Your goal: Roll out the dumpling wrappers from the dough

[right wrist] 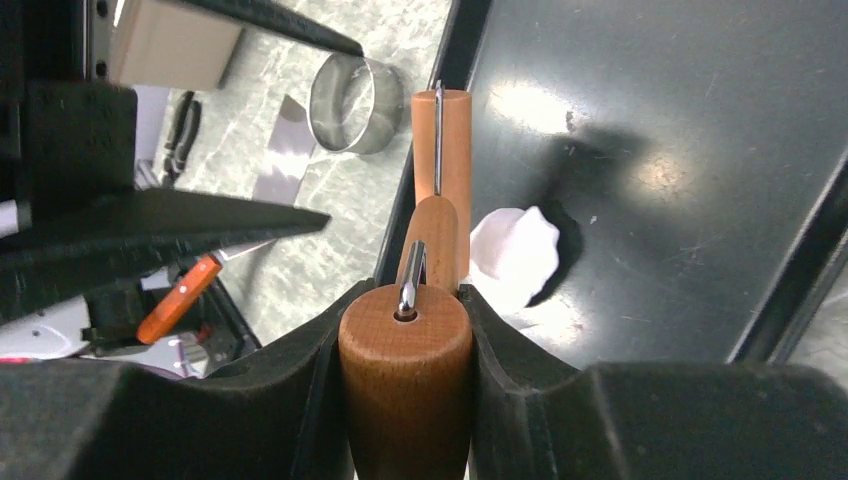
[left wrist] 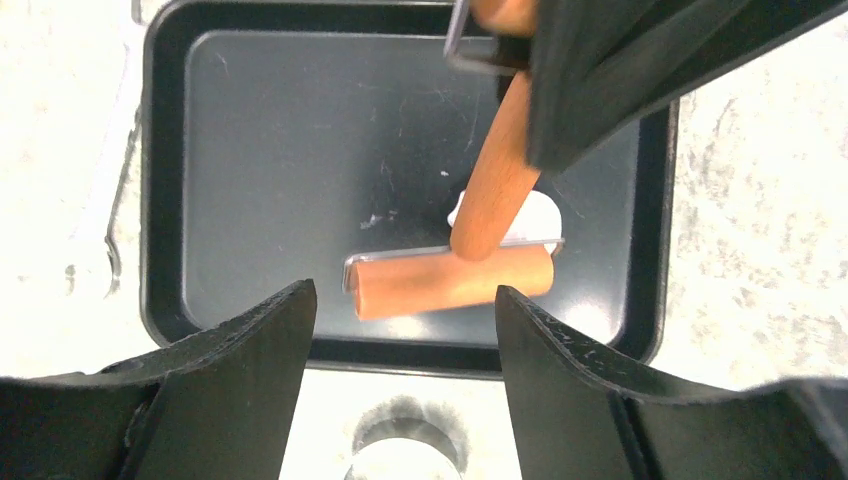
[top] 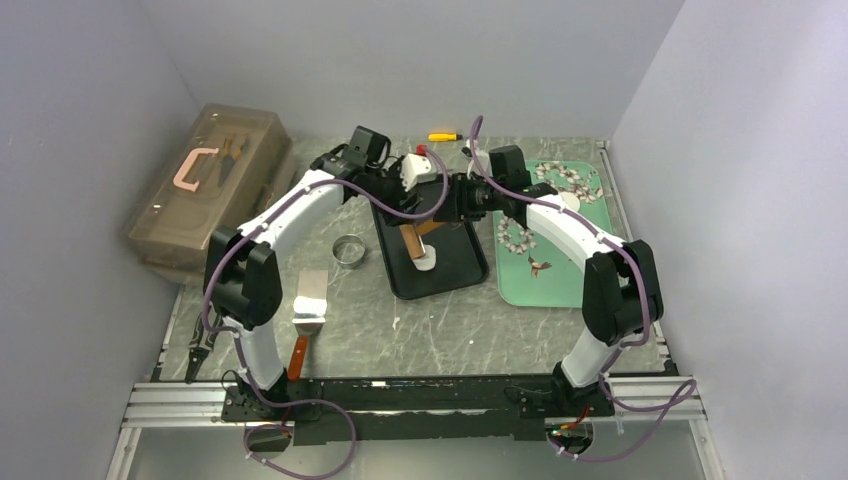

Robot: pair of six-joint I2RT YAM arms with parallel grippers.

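A small white lump of dough (left wrist: 527, 213) (right wrist: 515, 255) (top: 427, 263) lies on the black tray (top: 455, 278) near its front edge. The brown wooden roller (left wrist: 450, 282) (top: 414, 241) is in the air above the tray. My right gripper (right wrist: 415, 300) (top: 447, 213) is shut on the wooden drum at one end of the roller. My left gripper (left wrist: 405, 300) (top: 400, 192) hangs open above the tray's left part, nothing between its fingers (left wrist: 250, 350). I can make out no dumpling wrappers in these views.
A metal ring cutter (top: 348, 250) (right wrist: 355, 95) stands left of the tray. A steel scraper (top: 310, 298) with an orange handle lies nearer the arms. A translucent toolbox (top: 210, 190) fills the left side, a green floral tray (top: 545, 270) the right. A yellow tool (top: 442, 136) lies at the back.
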